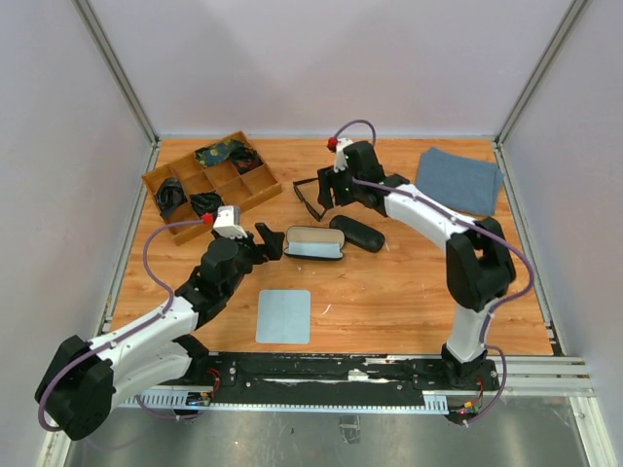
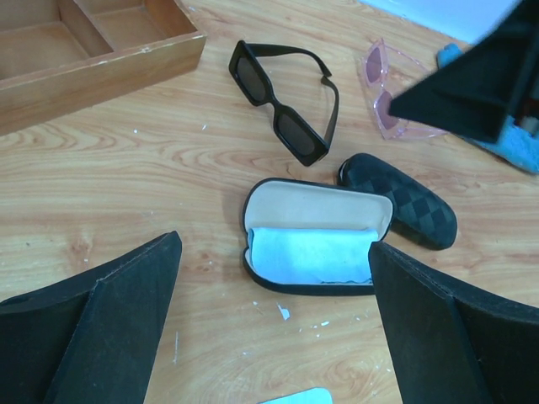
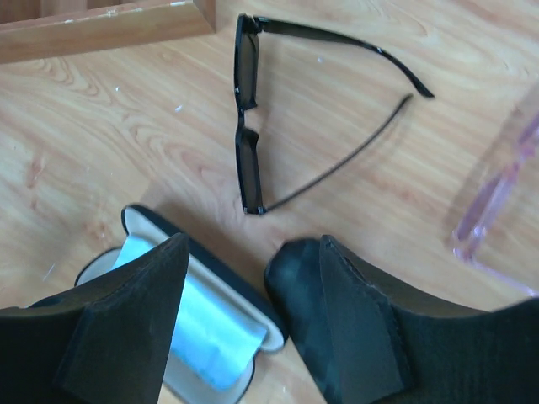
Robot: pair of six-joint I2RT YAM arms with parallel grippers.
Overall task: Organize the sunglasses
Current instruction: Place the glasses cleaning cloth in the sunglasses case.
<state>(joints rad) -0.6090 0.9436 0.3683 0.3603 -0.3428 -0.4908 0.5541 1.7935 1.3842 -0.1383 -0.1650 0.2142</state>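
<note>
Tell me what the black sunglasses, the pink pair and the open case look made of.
Black sunglasses: likely glossy plastic, a thick opaque frame with soft highlights. Pink pair: probably translucent plastic; light passes through frame and lenses. Open case: black shell, material unclear; matte cream lining, perhaps felt or fabric.
</note>
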